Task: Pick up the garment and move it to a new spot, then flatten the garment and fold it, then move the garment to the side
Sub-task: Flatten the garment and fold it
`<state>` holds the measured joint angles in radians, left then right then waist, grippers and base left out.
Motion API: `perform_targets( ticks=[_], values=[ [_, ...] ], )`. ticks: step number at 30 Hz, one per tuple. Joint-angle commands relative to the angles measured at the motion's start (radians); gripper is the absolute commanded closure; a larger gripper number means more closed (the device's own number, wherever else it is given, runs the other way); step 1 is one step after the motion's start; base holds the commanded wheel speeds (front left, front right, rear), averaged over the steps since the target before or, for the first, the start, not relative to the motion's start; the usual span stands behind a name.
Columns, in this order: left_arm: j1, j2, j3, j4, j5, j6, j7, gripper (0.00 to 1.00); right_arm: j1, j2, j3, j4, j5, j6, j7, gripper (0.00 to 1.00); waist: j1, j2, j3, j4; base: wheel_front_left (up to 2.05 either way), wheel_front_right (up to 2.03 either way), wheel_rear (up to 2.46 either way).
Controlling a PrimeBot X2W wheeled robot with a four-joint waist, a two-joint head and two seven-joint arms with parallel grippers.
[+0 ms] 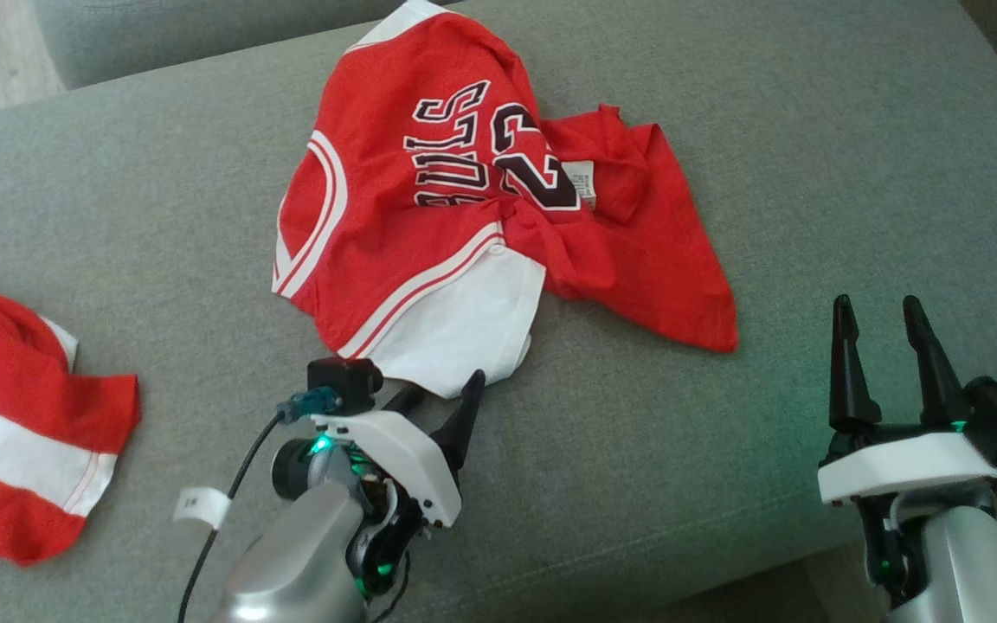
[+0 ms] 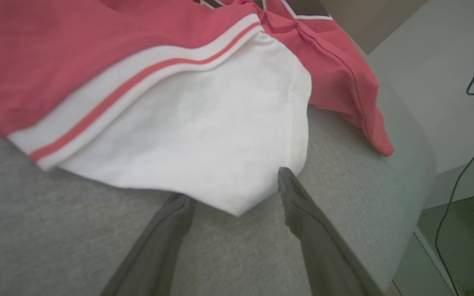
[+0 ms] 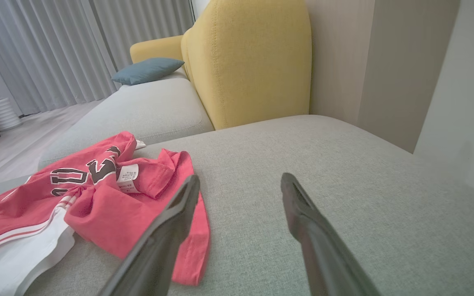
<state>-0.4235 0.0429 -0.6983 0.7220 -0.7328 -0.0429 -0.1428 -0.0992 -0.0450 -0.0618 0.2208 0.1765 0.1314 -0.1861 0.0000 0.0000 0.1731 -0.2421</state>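
The left gripper [image 1: 445,389] stands wide open at the lower middle of the head view, its 2 dark fingers spread on either side of the white corner of the garment [image 1: 429,199]. In the left wrist view this gripper [image 2: 231,185] has that white corner [image 2: 204,123] lying between its fingers, low over the sofa cushion [image 2: 35,213]. The left-hand finger tip meets the cloth's edge and the right-hand tip overlaps the hem. Whether either presses the fabric cannot be told, and nothing is clamped.

The right gripper [image 1: 878,303] is at the lower right of the head view, also wide open and holding nothing, with its fingers pointing up the frame over bare cushion. It is well apart from the garment's red edge. In the right wrist view its fingers [image 3: 240,177] frame open grey cushion [image 3: 303,156], with the garment [image 3: 97,193] bunched at the lower left.

The garment is a red jersey with white stripes, dark lettering and a small white label. It lies crumpled at the upper middle of the head view on the grey sofa [image 1: 723,130].

A second red-and-white cloth [image 1: 14,415] lies at the left edge, apart from the jersey. A yellow chair back [image 3: 253,61], a blue pillow [image 3: 146,70] and pale curtains [image 3: 56,49] stand beyond. A black cable [image 2: 467,164] hangs at the right of the left wrist view.

The left forearm rises from the bottom edge and leans up and to the right. The right forearm rises nearly upright at the bottom right corner.
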Motion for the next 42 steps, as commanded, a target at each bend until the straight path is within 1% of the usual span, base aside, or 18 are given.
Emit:
perform_targets(
  ticks=[1, 2, 3, 8, 12, 18, 23, 26, 29, 34, 42],
  values=[
    [-0.043, 0.007, 0.009, -0.006, -0.017, -0.011, -0.011, 0.00, -0.045, -0.005, 0.027, -0.024, 0.008, -0.001, -0.011, 0.00, 0.0000, 0.0000, 0.004, -0.005, 0.00, 0.00, 0.00],
    [-0.047, 0.007, 0.002, -0.001, -0.023, -0.015, -0.014, 0.32, -0.046, -0.005, 0.027, -0.022, 0.007, -0.001, -0.012, 0.00, 0.0000, 0.0000, 0.005, -0.007, 0.00, 0.00, 0.00],
    [-0.052, 0.007, -0.004, 0.002, -0.028, -0.018, -0.020, 1.00, -0.047, -0.005, 0.027, -0.020, 0.007, -0.001, -0.013, 0.00, 0.0000, 0.0000, 0.005, -0.008, 0.00, 0.00, 0.00],
    [-0.068, 0.007, -0.018, 0.013, -0.034, -0.022, -0.057, 1.00, -0.050, -0.005, 0.018, -0.011, 0.005, -0.001, -0.016, 0.00, 0.0000, 0.0000, 0.003, -0.004, 0.00, 0.00, 0.00],
    [-0.069, 0.007, 0.005, 0.012, -0.044, -0.021, -0.095, 1.00, -0.046, -0.005, 0.003, 0.001, 0.000, -0.001, -0.017, 0.00, 0.0000, 0.0000, -0.012, 0.017, 0.00, 0.00, 0.00],
    [-0.042, 0.024, 0.079, -0.044, -0.028, -0.003, -0.118, 1.00, -0.037, -0.005, -0.002, 0.024, -0.001, -0.001, -0.009, 0.00, 0.0000, 0.0000, -0.048, 0.063, 0.00, 0.00, 0.00],
    [0.018, 0.042, 0.179, -0.170, 0.029, 0.022, -0.119, 1.00, -0.019, -0.005, -0.001, 0.070, 0.027, -0.001, 0.018, 0.00, 0.0000, 0.0000, -0.079, 0.101, 0.00, 0.00, 0.00],
    [0.060, 0.049, 0.222, -0.233, 0.071, 0.031, -0.119, 1.00, -0.013, -0.005, 0.000, 0.116, 0.056, -0.001, 0.042, 0.00, 0.0000, 0.0000, -0.093, 0.116, 0.00, 0.00, 0.00],
    [0.097, 0.052, 0.250, -0.275, 0.103, 0.034, -0.119, 1.00, -0.018, -0.005, -0.002, 0.175, 0.109, -0.001, 0.063, 0.00, 0.0000, 0.0000, -0.101, 0.129, 0.00, 0.00, 0.00],
    [0.137, 0.061, 0.264, -0.305, 0.140, 0.028, -0.119, 1.00, -0.054, -0.005, 0.005, 0.291, 0.178, -0.001, 0.078, 0.00, 0.0000, 0.0000, -0.102, 0.151, 0.00, 0.00, 0.00],
    [0.150, 0.058, 0.270, -0.318, 0.166, 0.022, -0.119, 1.00, -0.166, -0.005, 0.024, 0.503, 0.281, -0.001, 0.036, 0.00, 0.0000, 0.0000, -0.084, 0.187, 0.00, 0.00, 0.00]
  ],
)
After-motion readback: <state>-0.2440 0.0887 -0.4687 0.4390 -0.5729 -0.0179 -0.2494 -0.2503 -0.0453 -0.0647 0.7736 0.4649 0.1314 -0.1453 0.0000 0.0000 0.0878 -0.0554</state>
